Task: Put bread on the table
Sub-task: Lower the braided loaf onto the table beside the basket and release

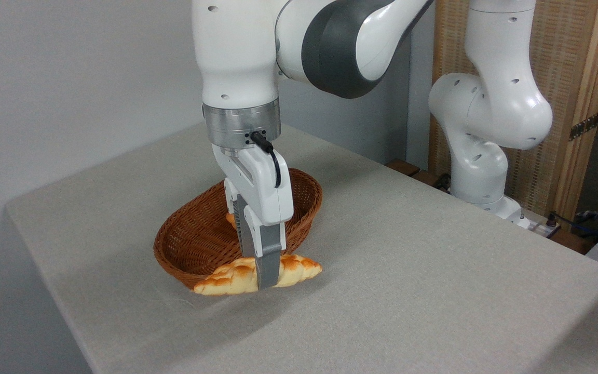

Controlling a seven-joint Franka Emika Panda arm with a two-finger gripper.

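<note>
The end effector (267, 280) clamps the bread (231, 278) mid-length, low over the bench (408, 270) (just outside the basket (195, 241)); placing step, next calls for release.

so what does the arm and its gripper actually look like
The arm is glossy white with dark grey joint covers and small round holes. A silver metal ring sits at the wrist, a short black cable loops down from it, and the gripper is white with grey fingers.

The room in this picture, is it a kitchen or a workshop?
More likely a robotics lab: a white robot arm bolted beside a cloth-covered table, cables at the right edge, and only a basket and bread.
</note>
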